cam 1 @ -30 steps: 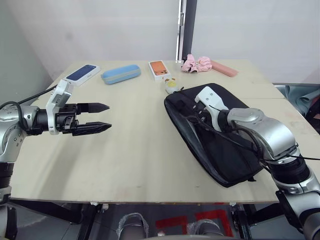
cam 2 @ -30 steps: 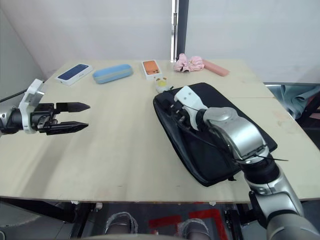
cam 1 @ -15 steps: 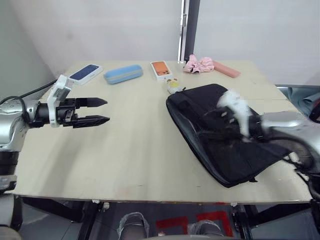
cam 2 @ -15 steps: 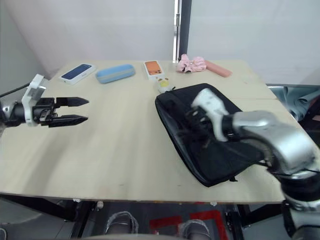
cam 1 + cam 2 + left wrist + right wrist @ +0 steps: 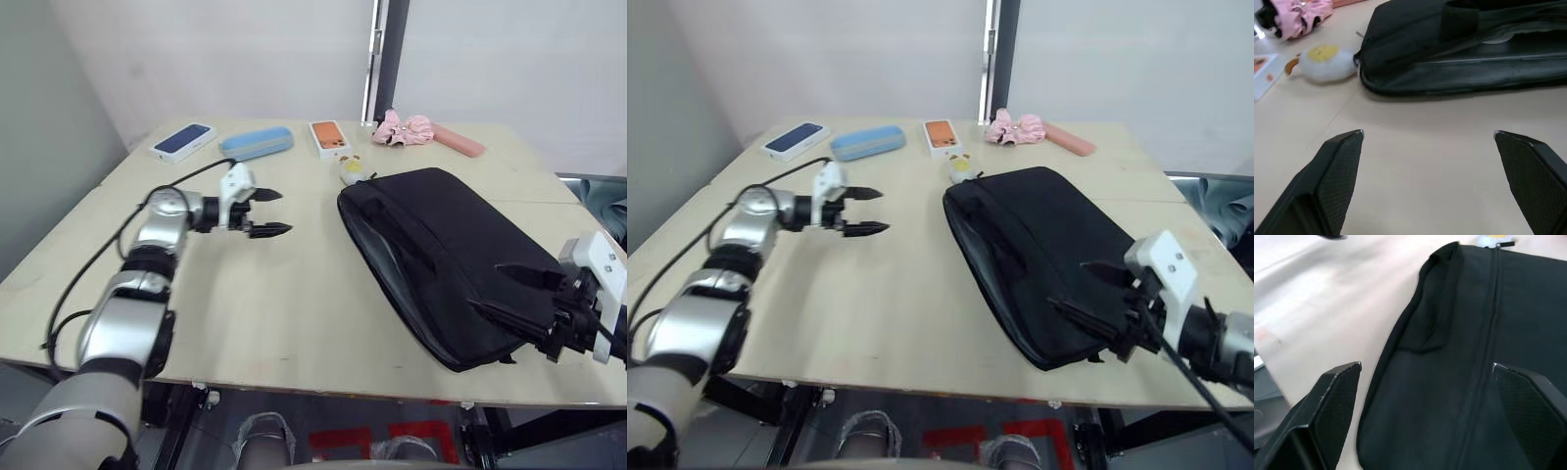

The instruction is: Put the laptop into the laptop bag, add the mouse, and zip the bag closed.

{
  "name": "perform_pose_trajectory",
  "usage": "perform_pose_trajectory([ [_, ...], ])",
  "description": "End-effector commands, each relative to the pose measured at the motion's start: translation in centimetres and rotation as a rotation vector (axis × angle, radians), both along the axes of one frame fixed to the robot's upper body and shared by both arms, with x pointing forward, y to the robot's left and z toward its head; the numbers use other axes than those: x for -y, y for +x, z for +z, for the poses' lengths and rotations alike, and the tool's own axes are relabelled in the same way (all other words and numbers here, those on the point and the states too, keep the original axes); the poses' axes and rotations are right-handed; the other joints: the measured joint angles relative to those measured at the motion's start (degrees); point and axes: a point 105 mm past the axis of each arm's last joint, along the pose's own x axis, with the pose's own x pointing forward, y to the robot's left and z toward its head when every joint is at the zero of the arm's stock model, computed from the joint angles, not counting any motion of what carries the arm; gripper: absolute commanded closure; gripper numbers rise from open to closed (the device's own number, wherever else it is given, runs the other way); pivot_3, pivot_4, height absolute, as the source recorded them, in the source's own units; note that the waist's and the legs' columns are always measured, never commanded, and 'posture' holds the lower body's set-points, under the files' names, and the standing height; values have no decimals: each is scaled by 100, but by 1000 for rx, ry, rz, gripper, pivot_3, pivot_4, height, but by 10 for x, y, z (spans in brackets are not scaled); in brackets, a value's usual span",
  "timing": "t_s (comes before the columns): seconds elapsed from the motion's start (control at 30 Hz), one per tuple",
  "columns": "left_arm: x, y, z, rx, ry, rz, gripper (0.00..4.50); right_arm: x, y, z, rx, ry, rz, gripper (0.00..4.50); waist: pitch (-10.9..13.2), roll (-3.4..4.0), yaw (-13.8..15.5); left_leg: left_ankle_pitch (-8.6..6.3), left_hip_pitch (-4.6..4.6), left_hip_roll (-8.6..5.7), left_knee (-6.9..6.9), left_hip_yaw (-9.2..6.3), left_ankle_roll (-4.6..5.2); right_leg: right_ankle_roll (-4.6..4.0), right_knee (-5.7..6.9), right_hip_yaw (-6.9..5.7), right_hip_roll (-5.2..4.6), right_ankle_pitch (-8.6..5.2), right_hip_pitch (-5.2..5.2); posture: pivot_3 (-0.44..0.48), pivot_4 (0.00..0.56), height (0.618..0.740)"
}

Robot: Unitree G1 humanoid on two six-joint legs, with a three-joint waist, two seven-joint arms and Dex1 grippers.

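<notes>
Laptop bag (image 5: 441, 257): flat black fabric, rounded corners, zipper edge.

laptop bag (image 5: 446, 259) on table's (image 5: 265, 304) right half

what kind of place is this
Probably an indoor robot test setup: a plain plywood table against bare white walls, with staged items like a laptop bag, phone boxes and a light-blue case.

Laptop bag (image 5: 1488, 357) cut off by right wrist frame edges ahead of right gripper (image 5: 534, 297); bag contents hidden under fabric.
</notes>
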Motion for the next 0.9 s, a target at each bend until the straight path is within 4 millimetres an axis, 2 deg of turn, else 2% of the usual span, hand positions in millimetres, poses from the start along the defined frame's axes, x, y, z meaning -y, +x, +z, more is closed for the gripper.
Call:
perform_pose_trajectory([
  [0.03,23,10,-4,51,65,17,0,-9,-6,7,63,-9,-3,9,0,0,-34,0,1,0,-3,3,0,1,0,2,0,0,0,0,150,740],
  [0.13,52,18,-13,92,139,45,0,-16,-11,10,85,-2,-5,9,0,0,-33,0,4,1,-10,1,-1,3,-5,0,1,0,2,0,150,740],
  [0.3,86,24,-26,183,266,75,0,-28,-12,22,131,4,7,9,1,-1,-19,0,-2,-1,-11,-4,2,17,-31,-6,0,8,10,0,150,740],
  [0.4,107,26,-19,234,250,96,0,-34,-13,25,135,-3,16,9,2,-2,13,0,-1,-4,-13,-13,6,20,-48,-10,-3,10,24,0,150,740],
  [0.57,122,27,-5,202,132,127,0,-36,-15,28,119,-6,-3,9,4,-2,38,0,-2,-8,-21,-19,9,20,-61,-11,-7,10,31,0,150,740],
  [0.73,127,27,-1,203,97,131,0,-37,-16,25,93,-9,-21,9,5,-3,37,0,-4,-10,-30,-20,11,21,-74,-16,-9,11,33,0,150,740],
  [0.9,131,20,1,198,108,50,0,-37,-17,26,92,-26,-23,9,7,-4,47,-1,-13,-15,-36,-24,14,27,-90,-30,-14,13,34,0,150,740],
])
